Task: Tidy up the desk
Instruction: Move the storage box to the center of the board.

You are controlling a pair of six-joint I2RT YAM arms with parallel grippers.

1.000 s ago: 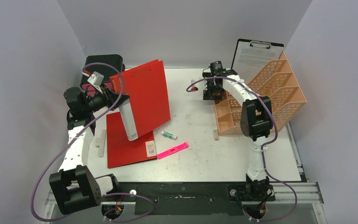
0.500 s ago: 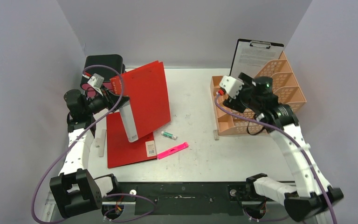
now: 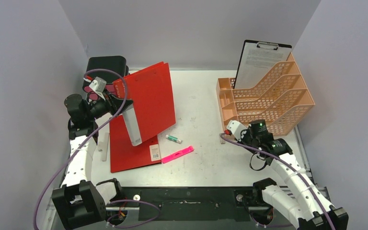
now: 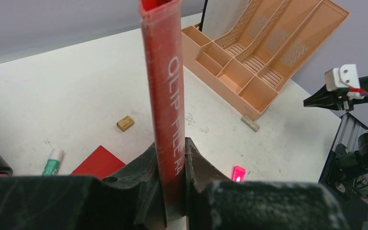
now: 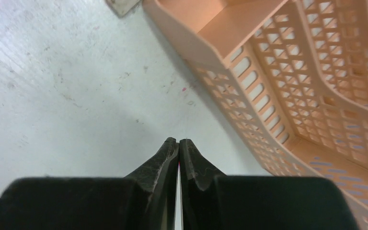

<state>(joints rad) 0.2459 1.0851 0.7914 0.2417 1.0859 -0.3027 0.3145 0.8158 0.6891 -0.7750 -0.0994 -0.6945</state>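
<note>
Left gripper [image 4: 171, 160]: clamped on upright red plastic clip file [image 4: 165, 86], well left of orange perforated file rack [image 3: 273, 98]. Right gripper [image 5: 178, 142]: jaws together, empty. Handling: keep file vertical entering a slot.

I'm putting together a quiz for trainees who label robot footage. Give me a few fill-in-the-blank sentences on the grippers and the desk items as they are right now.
1. The left gripper is shut on a ___ clip file.
2. The right gripper is shut, and between its fingers there is ___.
3. The highlighter lying on the desk has the colour ___.

Missing words: red; nothing; pink.
</note>
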